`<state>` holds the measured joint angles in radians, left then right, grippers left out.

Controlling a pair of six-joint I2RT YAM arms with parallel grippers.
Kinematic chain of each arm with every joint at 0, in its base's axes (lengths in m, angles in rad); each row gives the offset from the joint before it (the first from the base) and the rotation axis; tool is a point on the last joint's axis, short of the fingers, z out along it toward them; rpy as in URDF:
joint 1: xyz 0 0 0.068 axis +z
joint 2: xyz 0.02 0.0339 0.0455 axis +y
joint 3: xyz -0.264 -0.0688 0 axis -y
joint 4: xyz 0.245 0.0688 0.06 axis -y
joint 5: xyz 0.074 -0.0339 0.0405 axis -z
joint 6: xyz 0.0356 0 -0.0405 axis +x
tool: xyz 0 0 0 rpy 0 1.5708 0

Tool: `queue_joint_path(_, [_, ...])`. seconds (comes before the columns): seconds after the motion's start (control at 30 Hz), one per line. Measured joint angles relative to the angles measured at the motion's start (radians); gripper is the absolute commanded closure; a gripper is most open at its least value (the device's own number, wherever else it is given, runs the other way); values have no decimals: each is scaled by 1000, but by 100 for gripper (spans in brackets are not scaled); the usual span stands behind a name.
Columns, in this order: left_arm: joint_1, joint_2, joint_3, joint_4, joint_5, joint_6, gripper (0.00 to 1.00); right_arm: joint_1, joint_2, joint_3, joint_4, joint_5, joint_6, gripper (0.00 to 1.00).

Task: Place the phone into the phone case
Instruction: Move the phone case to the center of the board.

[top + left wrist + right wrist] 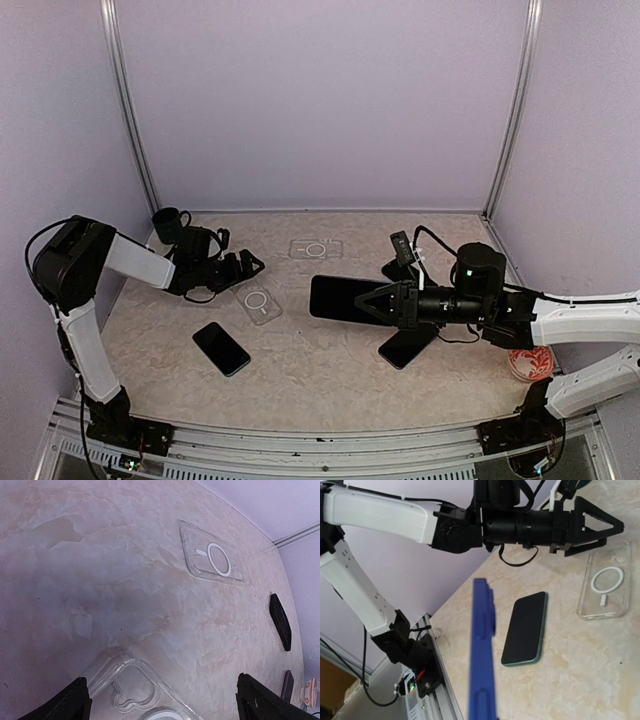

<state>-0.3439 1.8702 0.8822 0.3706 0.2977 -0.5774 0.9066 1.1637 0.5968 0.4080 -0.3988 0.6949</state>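
Observation:
My right gripper (380, 301) is shut on a large blue phone (345, 298), held above the table's middle; the right wrist view shows it edge-on (482, 655). My left gripper (247, 266) stands open just behind a clear phone case (258, 304) with a white ring that lies flat. That case's camera-cutout corner (131, 685) lies between the left fingertips (75, 700). A second clear case (315, 248) lies further back (212, 557). A green-edged phone (221, 348) lies screen up at the front left (525, 628).
A dark phone (405, 346) lies under the right arm and another dark one (398, 270) behind it. A black mug (170, 222) stands at the back left. A small red-and-white object (530, 362) sits at the right edge. Walls enclose three sides.

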Motion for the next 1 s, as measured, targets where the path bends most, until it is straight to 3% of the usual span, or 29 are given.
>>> queue_joint_path(1.0, [-38, -48, -109, 63, -6, -63, 1, 0, 32, -9, -3, 20, 24, 100])
